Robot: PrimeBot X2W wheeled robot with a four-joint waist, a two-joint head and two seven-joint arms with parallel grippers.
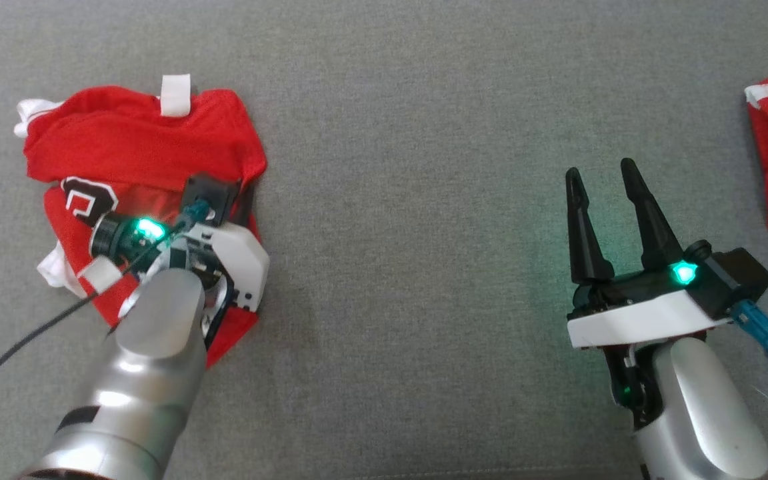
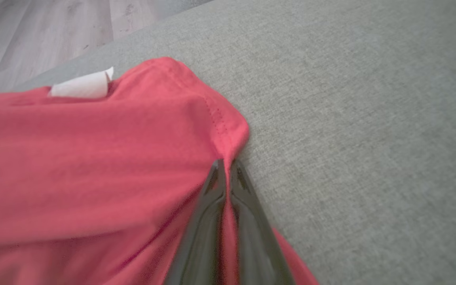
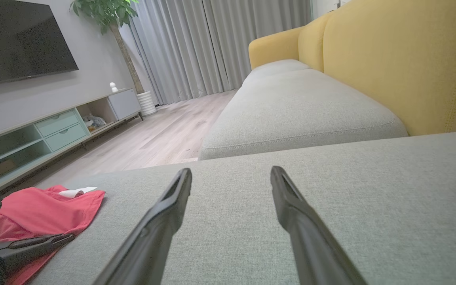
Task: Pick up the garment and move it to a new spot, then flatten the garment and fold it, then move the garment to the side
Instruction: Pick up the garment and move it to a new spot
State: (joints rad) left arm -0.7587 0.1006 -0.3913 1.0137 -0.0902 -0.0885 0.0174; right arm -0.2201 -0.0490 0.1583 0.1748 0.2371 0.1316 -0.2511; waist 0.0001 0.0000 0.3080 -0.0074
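Soft, even daylight with faint shadows; the garment [image 2: 73,166] looks blurred close up in the left wrist view.

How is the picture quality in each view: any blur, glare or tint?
Head view: sharp; a green glow tints the grey cushion beside the right gripper. Left wrist view: red garment blurred near the lens, glossy highlights on the left gripper. Right wrist view: sharp, stretched at the edges.

Left end effector [image 2: 225,164] pinched tight — right end effector [image 1: 599,169] spread.
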